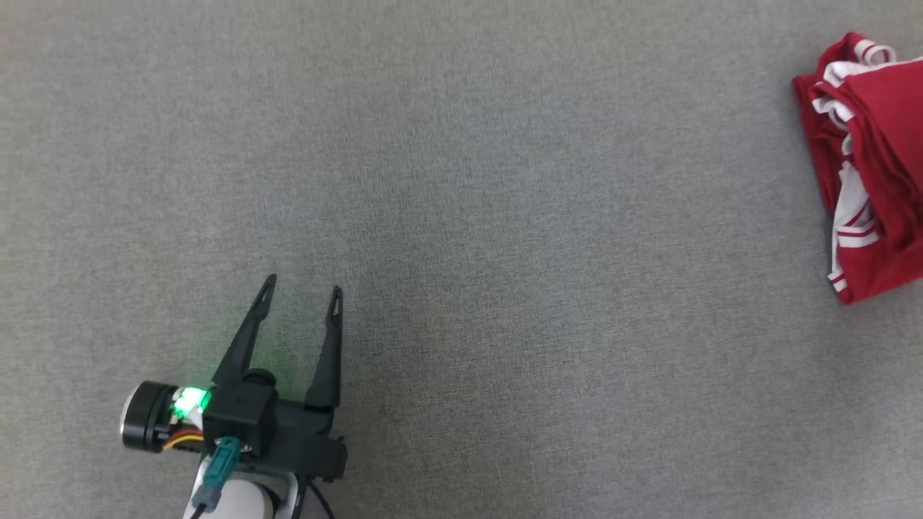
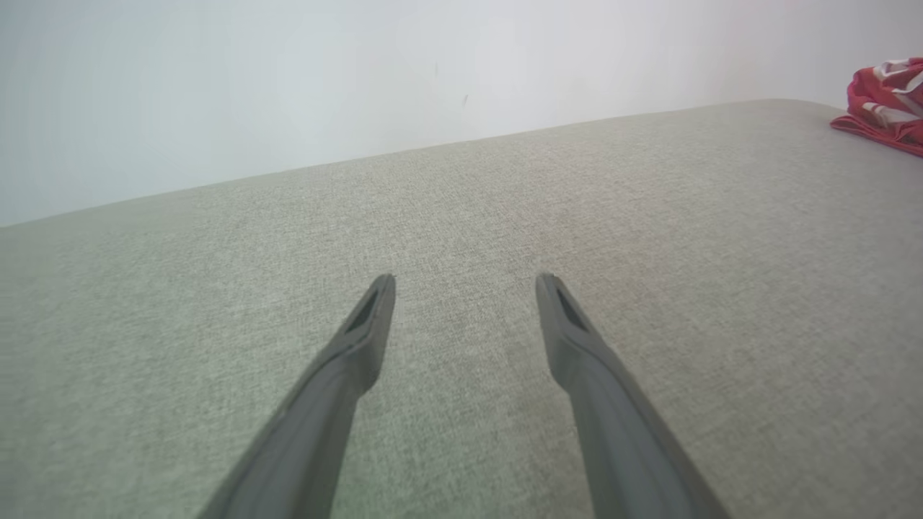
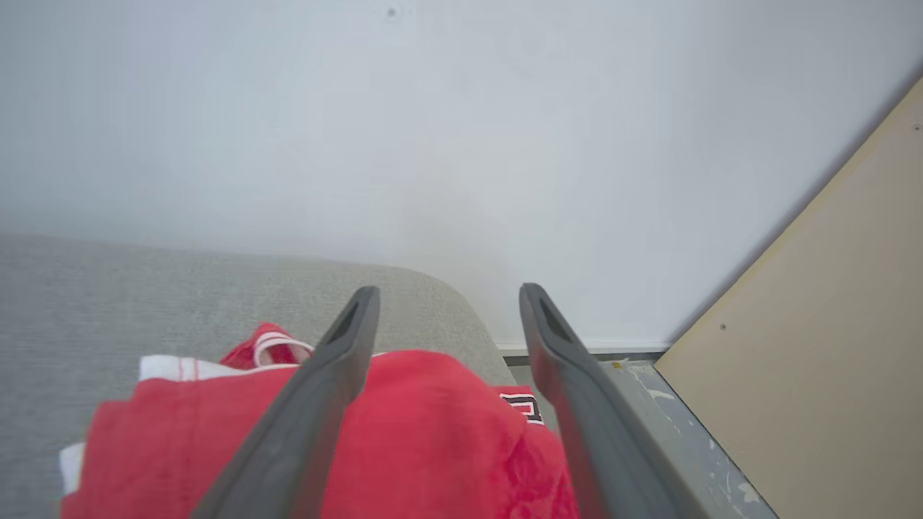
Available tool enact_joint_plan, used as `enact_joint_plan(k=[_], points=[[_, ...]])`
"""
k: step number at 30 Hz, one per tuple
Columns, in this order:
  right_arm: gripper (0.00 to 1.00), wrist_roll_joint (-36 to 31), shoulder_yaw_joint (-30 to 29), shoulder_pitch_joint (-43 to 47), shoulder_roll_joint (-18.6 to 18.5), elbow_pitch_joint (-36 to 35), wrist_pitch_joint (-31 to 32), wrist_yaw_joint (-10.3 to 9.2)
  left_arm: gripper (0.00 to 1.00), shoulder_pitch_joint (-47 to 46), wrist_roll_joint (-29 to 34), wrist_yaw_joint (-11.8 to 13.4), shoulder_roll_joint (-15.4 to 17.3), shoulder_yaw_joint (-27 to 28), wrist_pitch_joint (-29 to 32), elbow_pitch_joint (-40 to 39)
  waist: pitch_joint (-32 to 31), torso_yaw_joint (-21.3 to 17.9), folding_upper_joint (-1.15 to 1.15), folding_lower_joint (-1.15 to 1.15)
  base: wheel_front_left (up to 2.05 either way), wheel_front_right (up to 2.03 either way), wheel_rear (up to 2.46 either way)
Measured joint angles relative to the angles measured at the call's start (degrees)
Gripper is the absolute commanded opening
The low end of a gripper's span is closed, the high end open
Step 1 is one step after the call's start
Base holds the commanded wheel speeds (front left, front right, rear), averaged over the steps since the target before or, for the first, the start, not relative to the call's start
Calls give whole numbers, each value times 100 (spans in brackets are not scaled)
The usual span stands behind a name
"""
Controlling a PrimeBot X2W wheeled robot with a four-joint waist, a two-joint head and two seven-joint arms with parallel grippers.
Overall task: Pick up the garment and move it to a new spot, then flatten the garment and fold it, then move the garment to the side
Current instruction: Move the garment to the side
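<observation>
Over at the far right edge of the head view sits the red garment with white striped trim (image 1: 872, 166), folded into a thick bundle on the grey woven fabric surface (image 1: 505, 252) and cut off by the frame. The left wrist view catches that garment (image 2: 883, 101) as a small red heap far off to its upper right, with a plain white wall (image 2: 288, 72) behind the surface's far edge, and that wall is out of the head view's frame. Now the right wrist view, and it's right on top of the action: the garment (image 3: 433, 432) fills the bottom, lying by the rounded corner of the surface, a small black-and-white mark (image 3: 528, 407) showing on the cloth. Beyond that corner there's a strip of grey, paint-flecked floor (image 3: 678, 425) and a beige flat panel (image 3: 829, 324) slanting up the right side. Broad grey fabric lies between the left arm and the bundle. The left gripper (image 1: 303, 284) hovers at the head view's lower left, well apart from the garment, a green light (image 1: 191, 398) glowing on its wrist; its two dark fingers are spread wide with only grey fabric between them. The right gripper (image 3: 448, 288) is spread just as wide above the bundle, its tips clear with no fold pinched between them; whether the finger shafts brush the cloth, I can't tell.
</observation>
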Motion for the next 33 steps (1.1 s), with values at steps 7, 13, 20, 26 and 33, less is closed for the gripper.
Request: enact_joint_plan(k=[7,13,20,26,33], points=[[100,550,342,864,939,-1344,1,0,100,220,-111,37,-11,162,0,-4,-320,9,0,0,0,0,0],[100,1078,858,2085,1627,-2195,0,0,100,497,-212,59,-75,343,1,60,-694,91,0,-1,0,0,0],[100,1327,1170,2942,1979,-2226,1,0,100,738,-256,25,-131,501,1,169,-1017,200,-1,-1,0,0,0],[100,1474,1199,3443,2226,-2247,1,0,100,1011,-290,11,-164,721,1,269,-1363,284,-1,-1,0,0,0],[100,1445,1369,3885,2359,-2246,1,0,100,1374,-298,-34,-186,951,0,347,-1801,319,-1,-1,0,0,0]])
